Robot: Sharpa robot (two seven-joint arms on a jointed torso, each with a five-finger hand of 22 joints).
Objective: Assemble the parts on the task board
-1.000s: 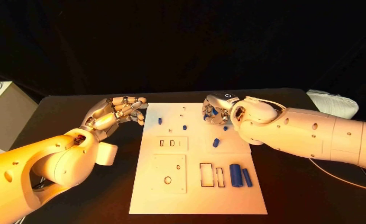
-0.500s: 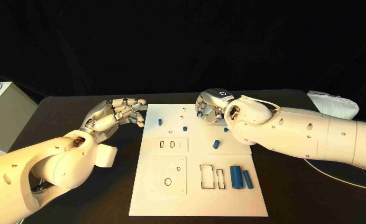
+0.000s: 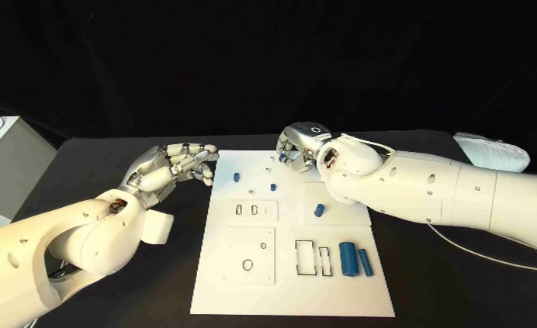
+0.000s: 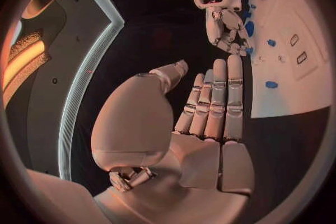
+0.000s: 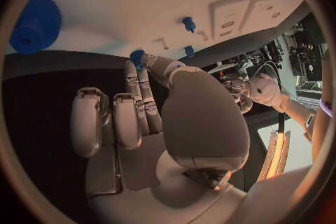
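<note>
Left hand [image 3: 174, 165] sits over the black table [image 3: 101, 165] just beside the task board's left edge, near its far corner. Fingers partly curled and side by side, thumb off to one side, nothing in the palm; the left wrist view [image 4: 210, 106] shows the same part-open, empty hand.

Task board [image 3: 285, 266]: a white rectangular plate lying flat in the middle of the table, long side running away from the robot. Left half carries a small raised plate with two slots and, nearer the robot, a larger square plate with an oval hole. Right half has two dark-outlined rectangular recesses near the front.

Parts: small blue peg [image 3: 236, 177] near the far left of the board; another blue peg [image 3: 272, 187] just right of it; a blue piece [image 3: 319, 209] lying mid-board on the right half; two longer blue cylinders [image 3: 355, 257] lying side by side next to the recesses. Right wrist view shows a blue toothed piece [image 5: 33, 25] on the board.

Right hand [image 3: 300, 147] is over the board's far edge, a small blue part [image 5: 137, 56] pinched at its fingertips, other fingers curled in.

Background beyond the table is dark.
</note>
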